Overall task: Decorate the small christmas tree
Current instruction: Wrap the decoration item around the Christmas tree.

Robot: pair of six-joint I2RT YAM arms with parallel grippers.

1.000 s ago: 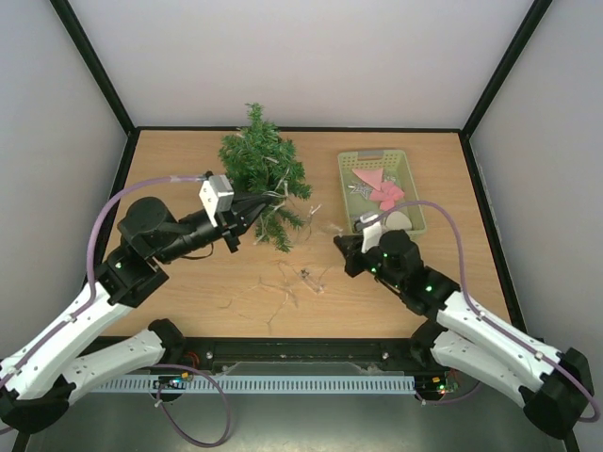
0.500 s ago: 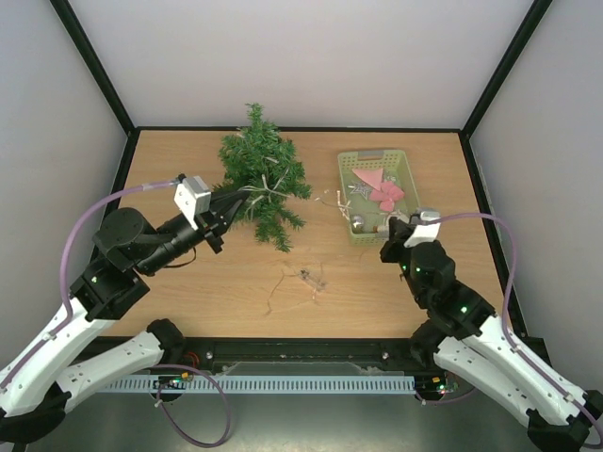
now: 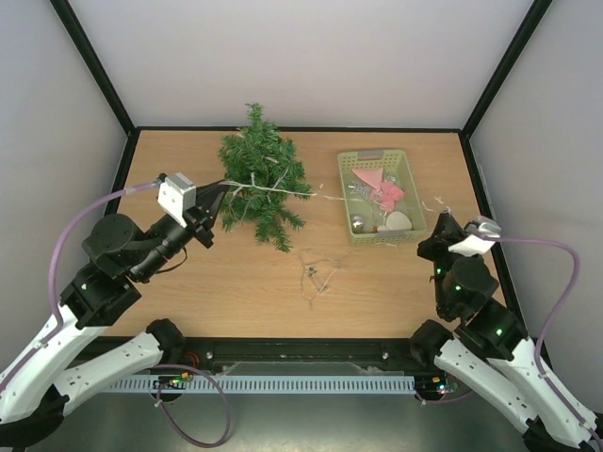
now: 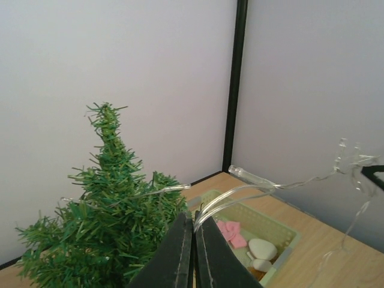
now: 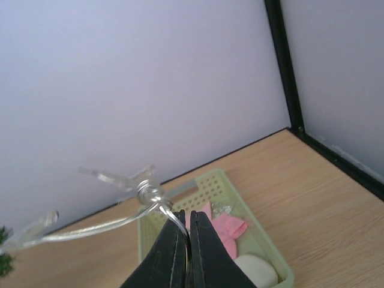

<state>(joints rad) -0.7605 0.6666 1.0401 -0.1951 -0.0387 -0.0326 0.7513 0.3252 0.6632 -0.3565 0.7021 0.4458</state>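
Green bristly fir first. From the top view, the small christmas tree (image 3: 259, 174) stands upright at the far middle of the wooden table (image 3: 236, 306), left of the pale green basket (image 3: 377, 153). The left gripper (image 3: 221, 192) sits just beside the tree's near-left side and the right gripper (image 3: 440, 226) is right of the basket. A thin clear light string (image 3: 283, 192) runs from the left gripper across the tree's branches. We cannot trace it all the way to the right one. A loose tangle of wire (image 3: 314, 273) lies on the table between the arms.

Left wrist: the jaws are pressed together on the light string (image 4: 246, 176), which arcs up and right with a small bulb showing. The tree (image 4: 111, 222) is close behind the fingers (image 4: 180, 252).

Right wrist: the jaws are also pinched on the string, a coiled bit (image 5: 147, 195) just above the tips. The basket (image 5: 219, 175) with pink ornaments (image 5: 227, 228) is beyond.

Our read on handling: the tree looks light and top-heavy, with springy needles, so a tug on the string could tip or drag it. We'd steady it low at the trunk, never by the branch tips. The string looks limp, thin, slick and snag-prone, so we'd keep it slack while draping.
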